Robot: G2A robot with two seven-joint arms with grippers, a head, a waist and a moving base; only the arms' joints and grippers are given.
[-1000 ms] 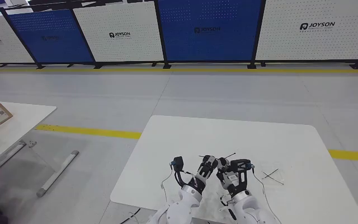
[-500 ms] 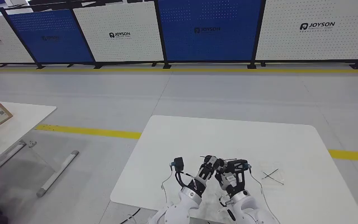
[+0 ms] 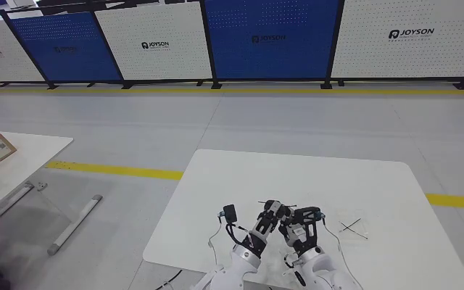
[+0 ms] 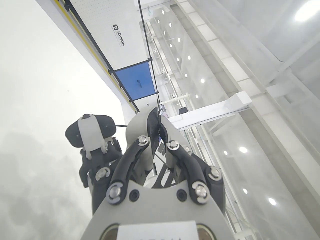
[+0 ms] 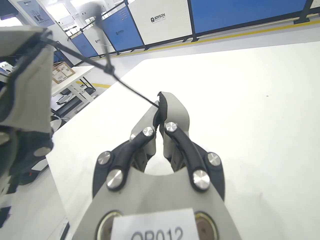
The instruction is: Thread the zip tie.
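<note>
Zip tie (image 5: 110,70) was held over table (image 5: 250,101), one end pinched by closed right gripper (image 5: 159,106), other by closed left gripper (image 4: 159,119).

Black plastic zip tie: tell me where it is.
In the right wrist view the black plastic zip tie stretches between the right gripper and the left gripper, in front of the left edge of the white table.

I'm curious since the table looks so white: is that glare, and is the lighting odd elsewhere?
Yes, glare. Right wrist view: the table is washed near plain white behind the dark zip tie. Left wrist view: ceiling lamps flare into bright blobs. Top view: light is even, no glare.
</note>
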